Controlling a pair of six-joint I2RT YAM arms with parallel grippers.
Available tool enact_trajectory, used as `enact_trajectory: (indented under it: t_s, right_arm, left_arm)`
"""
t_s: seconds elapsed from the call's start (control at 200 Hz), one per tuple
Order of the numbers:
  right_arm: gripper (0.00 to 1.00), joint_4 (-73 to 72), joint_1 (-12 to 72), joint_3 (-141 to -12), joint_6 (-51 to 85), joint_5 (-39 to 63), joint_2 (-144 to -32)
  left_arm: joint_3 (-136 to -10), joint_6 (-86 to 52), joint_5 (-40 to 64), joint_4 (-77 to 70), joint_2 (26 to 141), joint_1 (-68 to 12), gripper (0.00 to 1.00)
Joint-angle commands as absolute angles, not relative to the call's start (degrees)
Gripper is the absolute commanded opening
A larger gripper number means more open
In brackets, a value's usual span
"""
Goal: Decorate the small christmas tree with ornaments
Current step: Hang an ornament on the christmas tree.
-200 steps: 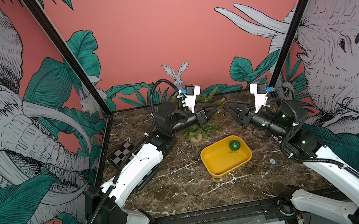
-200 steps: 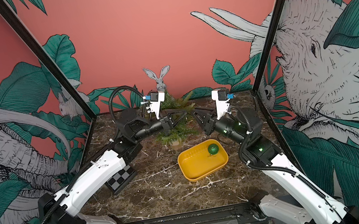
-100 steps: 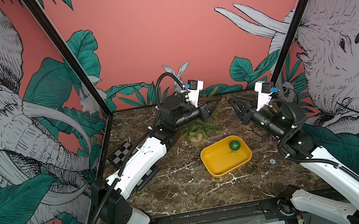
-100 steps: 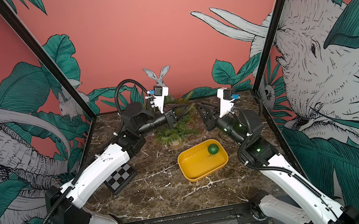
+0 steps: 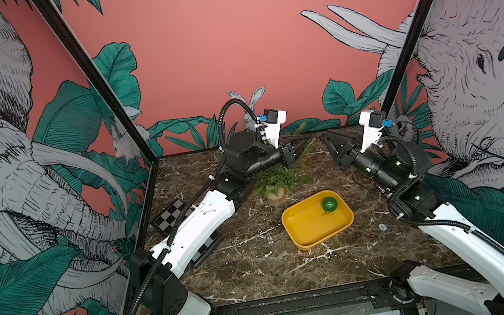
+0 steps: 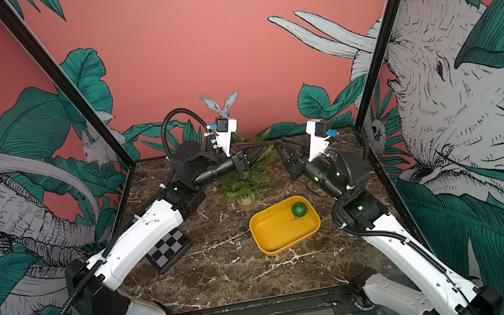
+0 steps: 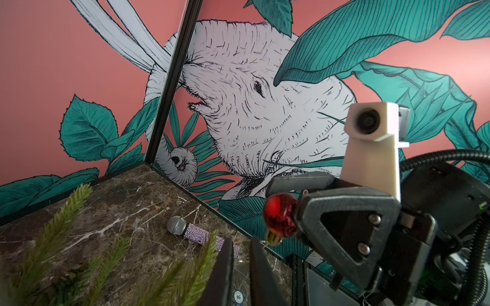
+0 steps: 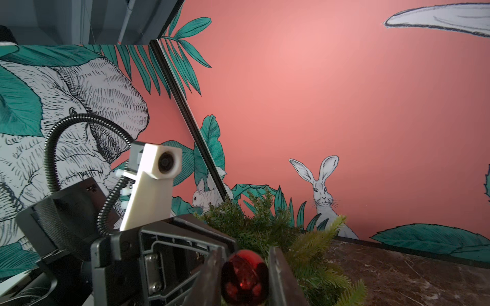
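Note:
The small christmas tree stands on its pale wooden base at the back of the marble table; its branches show in both wrist views. My left gripper hovers over the treetop, open by a narrow gap with nothing between the jaws. Facing it tip to tip, my right gripper is shut on a shiny dark-red ornament. A glittery green ornament lies in the yellow tray.
A checkerboard card lies under the left arm. A rhinestone microphone lies on the table near the right wall, and a small round chip sits to the right of the tray. Printed walls close three sides.
My left gripper has shifted a little at the same height, and its jaws have parted slightly. The right gripper has drawn back a little, still holding the red ornament.

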State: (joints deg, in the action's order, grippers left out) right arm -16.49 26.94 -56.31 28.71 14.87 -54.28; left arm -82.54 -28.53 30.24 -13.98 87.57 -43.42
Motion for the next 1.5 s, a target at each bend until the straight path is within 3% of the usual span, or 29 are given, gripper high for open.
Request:
enact_trajectory:
  t_s: [0.0, 0.24, 0.795, 1.115, 1.495]
  right_arm:
    - [0.26, -21.01, 26.63, -58.68, 31.32, 18.59, -53.97]
    - [0.26, -22.58, 26.41, -60.81, 32.56, 19.95, -56.89]
    - [0.25, -25.36, 23.31, -60.39, 34.14, 19.15, -60.79]
    - [0.25, -26.22, 22.08, -59.6, 35.48, 19.25, -61.95]
    - [0.25, -27.59, 21.54, -58.01, 37.07, 19.5, -62.51]
  left_arm:
    - [-81.62, -27.37, 28.71, -14.06, 84.58, -43.69, 0.19]
    - [-80.64, -26.78, 26.99, -13.26, 82.97, -43.73, 0.25]
    - [-79.98, -27.14, 26.88, -12.94, 83.14, -43.72, 0.26]
    - [-81.23, -28.04, 28.28, -12.73, 84.56, -43.69, 0.37]
    - [-81.25, -28.37, 28.39, -12.57, 85.04, -43.71, 0.41]
